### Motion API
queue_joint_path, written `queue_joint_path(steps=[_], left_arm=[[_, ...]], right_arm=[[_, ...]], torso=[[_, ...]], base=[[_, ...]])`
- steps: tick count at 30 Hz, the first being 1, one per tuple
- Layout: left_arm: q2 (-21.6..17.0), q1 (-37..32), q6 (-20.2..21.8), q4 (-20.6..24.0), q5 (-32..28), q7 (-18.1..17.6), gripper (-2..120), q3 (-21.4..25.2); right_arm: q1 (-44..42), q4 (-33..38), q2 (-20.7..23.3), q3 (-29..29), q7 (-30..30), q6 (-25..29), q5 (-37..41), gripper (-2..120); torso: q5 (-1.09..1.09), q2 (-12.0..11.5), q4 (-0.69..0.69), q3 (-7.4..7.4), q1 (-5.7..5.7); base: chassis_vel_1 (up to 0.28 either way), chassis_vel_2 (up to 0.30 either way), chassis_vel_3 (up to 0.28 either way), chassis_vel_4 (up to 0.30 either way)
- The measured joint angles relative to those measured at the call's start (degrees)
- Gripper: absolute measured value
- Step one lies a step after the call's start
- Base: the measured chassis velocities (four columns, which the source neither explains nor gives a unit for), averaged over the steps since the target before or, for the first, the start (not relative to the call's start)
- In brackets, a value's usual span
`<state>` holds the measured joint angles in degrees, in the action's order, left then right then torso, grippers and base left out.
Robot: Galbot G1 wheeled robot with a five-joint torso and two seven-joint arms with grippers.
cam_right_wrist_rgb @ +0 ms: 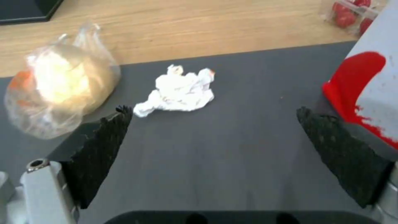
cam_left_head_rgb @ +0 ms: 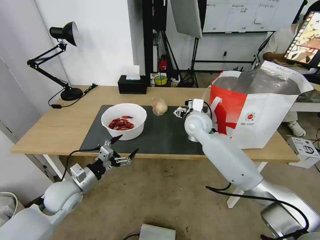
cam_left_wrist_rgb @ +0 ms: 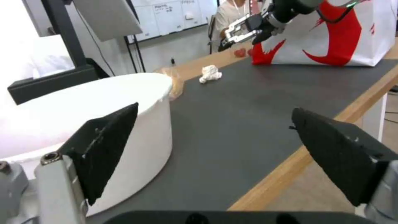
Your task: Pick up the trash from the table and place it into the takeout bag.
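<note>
On the table (cam_left_head_rgb: pixel 50 126) lies a dark mat (cam_left_head_rgb: pixel 166 133). A white bowl of red chili peppers (cam_left_head_rgb: pixel 123 120) stands on the mat's left part, and a small clear bag with a beige lump (cam_left_head_rgb: pixel 159 107) lies behind it. My left gripper (cam_left_head_rgb: pixel 128 144) hovers open at the table's front edge, one finger close to the bowl's wall (cam_left_wrist_rgb: pixel 124 124). My right gripper (cam_left_head_rgb: pixel 180 112) is open just above the mat, with the crumpled tissue (cam_right_wrist_rgb: pixel 178 91) a little ahead of its fingers. The clear tray of red scraps (cam_right_wrist_rgb: pixel 352 12) lies beside the takeout bag (cam_left_head_rgb: pixel 260 106), which stands open at the right.
A black desk lamp (cam_left_head_rgb: pixel 65 60) and a black tissue box (cam_left_head_rgb: pixel 132 83) stand along the table's back edge. A person with a tablet sits behind the takeout bag. A white box (cam_left_head_rgb: pixel 305 150) rests on the floor to the right.
</note>
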<state>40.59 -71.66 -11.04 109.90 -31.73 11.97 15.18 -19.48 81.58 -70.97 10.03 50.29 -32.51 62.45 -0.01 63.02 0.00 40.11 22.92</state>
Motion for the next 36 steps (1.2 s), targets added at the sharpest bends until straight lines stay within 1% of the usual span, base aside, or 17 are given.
queue_joint_path(steps=[2, 5, 6, 9, 13, 16, 17, 20, 27, 36], left_arm=[[0.1, 0.0, 0.0, -0.1, 0.0, 0.0, 100, -0.1], [0.3, 0.3, -0.1, -0.2, 0.1, 0.0, 100, -0.6], [0.3, 0.3, -0.1, -0.2, 0.1, 0.0, 100, -0.6], [0.4, 0.5, -0.1, -0.2, 0.1, 0.0, 100, -0.9], [0.4, 0.4, -0.1, -0.3, 0.1, 0.0, 100, -1.0], [0.3, 0.2, -0.2, -0.3, 0.1, 0.0, 100, -0.7], [0.3, 0.2, -0.2, -0.3, 0.1, 0.0, 100, -0.7], [0.3, 0.1, -0.5, -0.4, 0.1, 0.1, 100, -0.6], [0.3, 0.1, -0.6, -0.4, 0.1, 0.1, 100, -0.6], [0.4, 0.0, -0.6, -0.4, 0.3, 0.1, 100, -0.6]], right_arm=[[0.4, -0.9, -0.2, 0.1, -0.3, 0.1, -0.1, 100], [2.1, -4.3, -1.1, 0.2, -1.3, 0.1, -0.6, 100], [2.1, -4.3, -1.1, 0.2, -1.3, 0.1, -0.6, 100], [4.1, -8.4, -2.3, 0.6, -2.9, 0.1, -1.1, 100], [5.3, -10.9, -3.1, 1.0, -4.0, 0.2, -1.5, 100], [6.9, -14.4, -4.5, 1.5, -5.8, 0.2, -2.3, 100], [6.9, -14.4, -4.5, 1.5, -5.8, 0.2, -2.3, 100], [8.0, -17.4, -5.8, 1.8, -7.3, 0.2, -3.0, 100], [9.5, -20.6, -8.0, 2.0, -8.0, 0.1, -3.5, 100], [9.5, -21.3, -8.4, 1.8, -7.7, 0.0, -3.6, 100]], torso=[[0.0, 0.0, 0.0, 0.0, 0.0], [0.0, 0.0, 0.0, 0.0, 0.0], [0.0, 0.0, 0.0, 0.0, 0.0], [0.01, 0.0, 0.0, 0.0, 0.0], [0.0, 0.0, 0.0, 0.0, 0.0], [0.0, 0.0, 0.01, 0.0, 0.0], [0.0, 0.0, 0.01, 0.0, 0.0], [0.0, 0.0, 0.0, 0.0, 0.0], [0.0, 0.0, 0.01, 0.0, 0.0], [0.0, 0.0, 0.0, 0.0, -0.01]], base=[[0.0, 0.0, 0.0, 0.0], [0.0, 0.0, 0.0, 0.0], [0.0, 0.0, 0.0, 0.0], [0.0, 0.0, 0.0, 0.0], [0.0, 0.0, 0.0, 0.0], [0.0, 0.0, 0.0, 0.0], [0.0, 0.0, 0.0, 0.0], [0.0, 0.0, 0.0, 0.0], [0.0, 0.0, 0.0, 0.0], [0.0, 0.0, 0.0, 0.0]])
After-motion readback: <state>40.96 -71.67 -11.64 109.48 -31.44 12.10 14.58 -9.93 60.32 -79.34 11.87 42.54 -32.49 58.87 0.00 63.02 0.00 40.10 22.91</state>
